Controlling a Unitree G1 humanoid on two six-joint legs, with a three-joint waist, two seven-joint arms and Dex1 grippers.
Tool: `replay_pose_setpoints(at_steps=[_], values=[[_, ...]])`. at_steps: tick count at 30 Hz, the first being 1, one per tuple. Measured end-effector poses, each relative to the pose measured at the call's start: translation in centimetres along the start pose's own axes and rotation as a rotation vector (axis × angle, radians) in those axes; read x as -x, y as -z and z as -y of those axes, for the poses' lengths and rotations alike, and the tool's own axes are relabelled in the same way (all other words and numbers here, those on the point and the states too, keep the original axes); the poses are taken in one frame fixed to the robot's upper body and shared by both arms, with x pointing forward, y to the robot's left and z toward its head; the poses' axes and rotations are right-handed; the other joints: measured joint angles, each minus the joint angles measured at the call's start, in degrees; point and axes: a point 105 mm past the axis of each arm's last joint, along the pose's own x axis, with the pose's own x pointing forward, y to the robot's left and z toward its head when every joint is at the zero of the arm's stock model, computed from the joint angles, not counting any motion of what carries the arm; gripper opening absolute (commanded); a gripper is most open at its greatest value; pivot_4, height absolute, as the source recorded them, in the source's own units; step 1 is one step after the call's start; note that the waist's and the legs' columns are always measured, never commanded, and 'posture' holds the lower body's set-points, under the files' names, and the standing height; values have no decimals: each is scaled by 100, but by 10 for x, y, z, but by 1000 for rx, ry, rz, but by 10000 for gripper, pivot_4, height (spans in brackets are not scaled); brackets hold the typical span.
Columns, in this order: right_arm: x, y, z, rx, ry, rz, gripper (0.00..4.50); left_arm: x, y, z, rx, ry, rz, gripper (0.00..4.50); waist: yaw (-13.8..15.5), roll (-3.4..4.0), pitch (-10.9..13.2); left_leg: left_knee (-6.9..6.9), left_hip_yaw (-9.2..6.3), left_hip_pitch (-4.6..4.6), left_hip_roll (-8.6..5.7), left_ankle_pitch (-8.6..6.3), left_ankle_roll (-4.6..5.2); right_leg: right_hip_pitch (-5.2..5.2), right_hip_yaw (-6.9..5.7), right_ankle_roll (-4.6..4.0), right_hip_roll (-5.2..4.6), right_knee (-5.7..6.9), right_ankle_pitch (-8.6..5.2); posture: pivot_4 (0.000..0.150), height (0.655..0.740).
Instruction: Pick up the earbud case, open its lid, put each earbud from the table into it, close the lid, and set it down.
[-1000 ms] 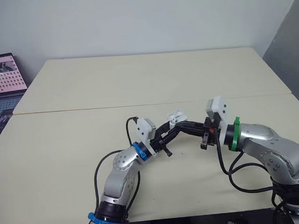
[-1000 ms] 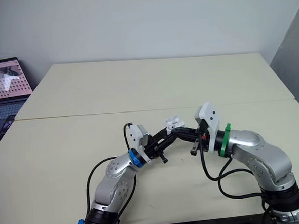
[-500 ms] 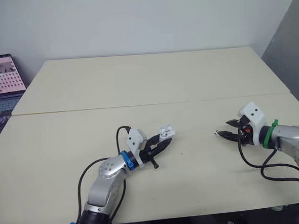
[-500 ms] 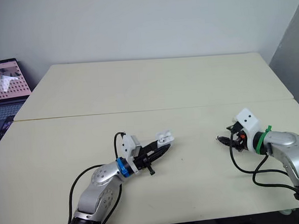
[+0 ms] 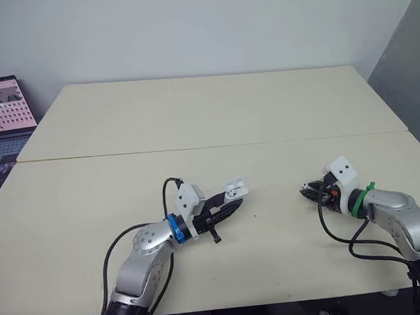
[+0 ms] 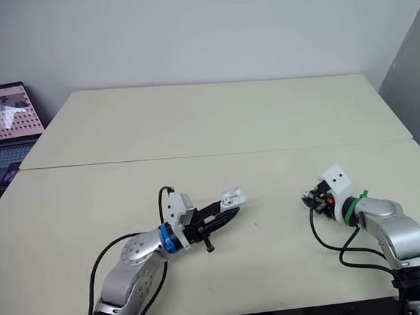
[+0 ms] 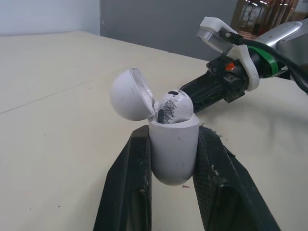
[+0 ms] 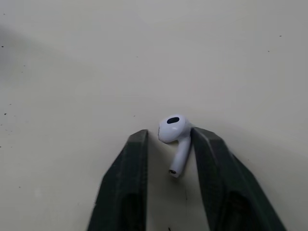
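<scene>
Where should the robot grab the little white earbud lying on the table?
The earbud is probably best pinched across its round head, coming in from the stem end. It lies flat on the table, stem pointing back between the right gripper's open fingers, and the head is its widest part.

We can read no text, brand or number anywhere. The laptop screen [image 5: 4, 104] at the far left shows rows of small marks on a pale ground, but they are too small for us to make out.
</scene>
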Motion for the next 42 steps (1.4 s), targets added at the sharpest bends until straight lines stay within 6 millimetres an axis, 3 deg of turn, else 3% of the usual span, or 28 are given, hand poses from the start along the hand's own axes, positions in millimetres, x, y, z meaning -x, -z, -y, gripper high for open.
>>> replay_pose_setpoints(at_steps=[7,10,13,16,21,29,34,42], values=[[15,-2,4,107,-65,-17,4051,5,4,4,13,30,-24,7541,0,1,1,1,1,-1,-1,0,0,0,0,0,0,-1,0,1500,7400],[38,2,2,297,-204,-80,4051,9,2,8,-5,69,-39,7541,5,3,2,0,2,1,-1,0,1,4,-3,0,0,-4,0,1500,7400],[54,9,-13,451,-397,-117,4051,10,2,11,-5,92,-39,7541,1,0,3,1,2,10,1,0,1,12,-4,0,1,-5,0,1500,7400],[69,29,-26,569,-612,-208,4051,10,1,14,-7,121,-41,7541,0,1,4,1,5,13,1,0,1,13,-2,0,1,-4,0,1500,7400],[77,44,-18,736,-759,-318,4051,7,0,19,-3,160,-44,7541,-3,1,4,2,4,17,2,0,0,14,-2,0,1,-3,0,1500,7400],[74,41,-2,846,-748,-393,31843,5,-7,23,-14,174,-23,7541,29,0,4,5,-7,28,0,0,0,39,-3,0,-6,-13,0,1500,7400],[92,42,2,779,-660,-563,31843,4,-7,22,-5,158,-27,7541,145,4,2,6,-11,22,-4,0,0,35,1,0,-11,-15,0,1500,7400],[85,31,-31,785,-514,-615,31843,3,-8,22,-8,157,-21,7541,142,5,2,4,-8,21,-1,0,-1,29,-4,0,-7,-11,0,1500,7400]])
